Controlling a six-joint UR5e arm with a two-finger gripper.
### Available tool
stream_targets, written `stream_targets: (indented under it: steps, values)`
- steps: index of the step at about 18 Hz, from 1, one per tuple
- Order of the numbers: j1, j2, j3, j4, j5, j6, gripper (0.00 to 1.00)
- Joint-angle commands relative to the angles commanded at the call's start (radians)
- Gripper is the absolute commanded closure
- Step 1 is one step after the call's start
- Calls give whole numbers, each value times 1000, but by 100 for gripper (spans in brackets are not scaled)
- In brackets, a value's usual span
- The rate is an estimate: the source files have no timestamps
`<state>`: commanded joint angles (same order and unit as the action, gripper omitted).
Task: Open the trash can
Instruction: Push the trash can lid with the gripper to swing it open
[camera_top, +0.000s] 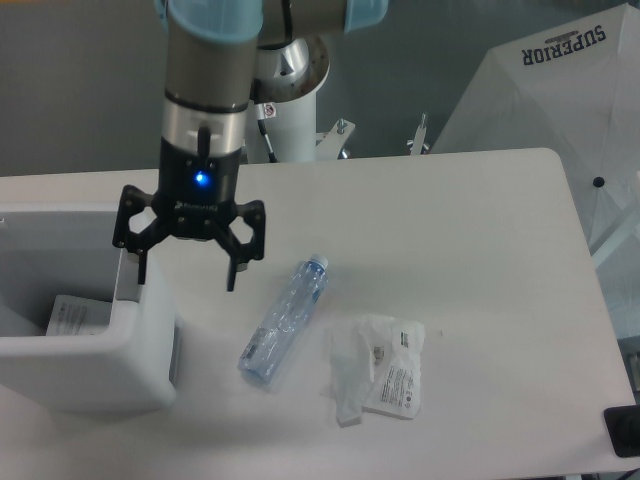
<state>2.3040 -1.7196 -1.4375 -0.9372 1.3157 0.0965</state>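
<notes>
The hand (186, 275) hung with its two fingers spread wide, holding nothing, above the right-hand wall of the bin (90, 365), one fingertip (138, 270) just over that wall's inner edge and the other (231, 280) out over the tabletop (480, 260). The bin sat low and to the hand's left, at the tabletop's edge, its top apparently already uncovered: paper (75, 315) showed inside, and no flat lid or push tab could be made out. The white plastic shell looked stiff, smooth and fairly light, likely to slide if shoved sideways; any press would best go straight down on a tab or lid edge, not on the thin wall. Right of the hand and below it lay a clear bottle (285, 320), and beyond that a crumpled wrapper (385, 370), both well apart from the bin.
</notes>
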Motion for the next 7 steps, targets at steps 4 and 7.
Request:
stream_targets:
  steps: [4,7]
  values:
    - [48,0,-6,-17,122,161,0]
    - [78,0,-20,-20,148,241,0]
